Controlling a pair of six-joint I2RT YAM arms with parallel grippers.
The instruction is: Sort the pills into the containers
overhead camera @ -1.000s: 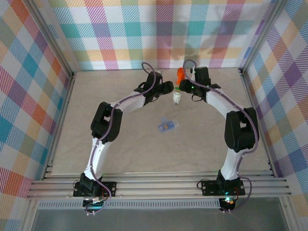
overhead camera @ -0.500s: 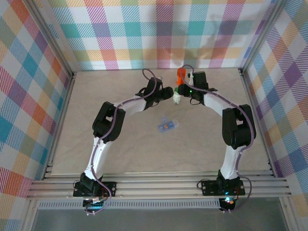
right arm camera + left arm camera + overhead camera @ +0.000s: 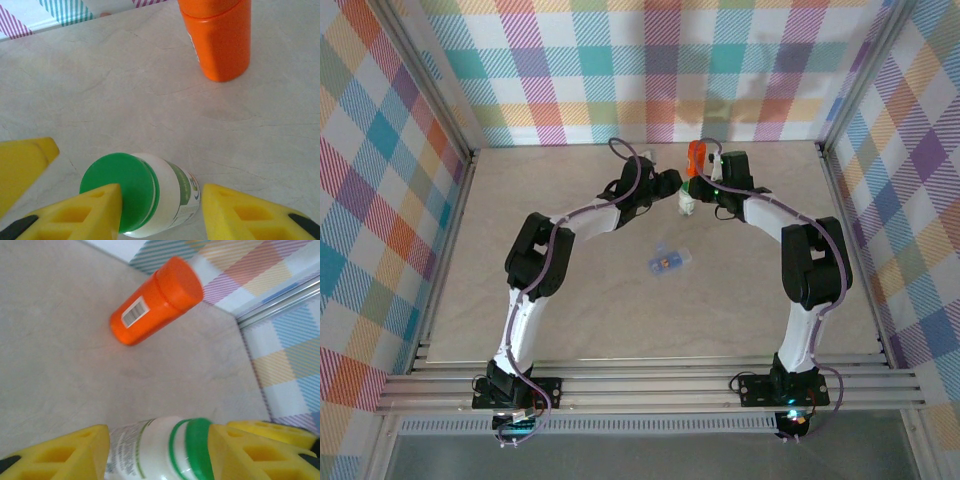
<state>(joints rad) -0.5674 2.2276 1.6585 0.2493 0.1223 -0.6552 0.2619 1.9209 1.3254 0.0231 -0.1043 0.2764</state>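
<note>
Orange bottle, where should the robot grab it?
Grip the orange bottle across the middle of its round body, coming in from the side. It stands upright and apart from the green-capped bottle, so there is room on either side.

The right fingers have closed onto the green-capped bottle (image 3: 155, 450) — the left fingers narrowed slightly too.

The pill bottle (image 3: 155, 300) is orange (white barcode label). At its 6 o'clock, the whitish bottle (image 3: 172, 195) has a green cap (image 3: 117, 185).
</note>
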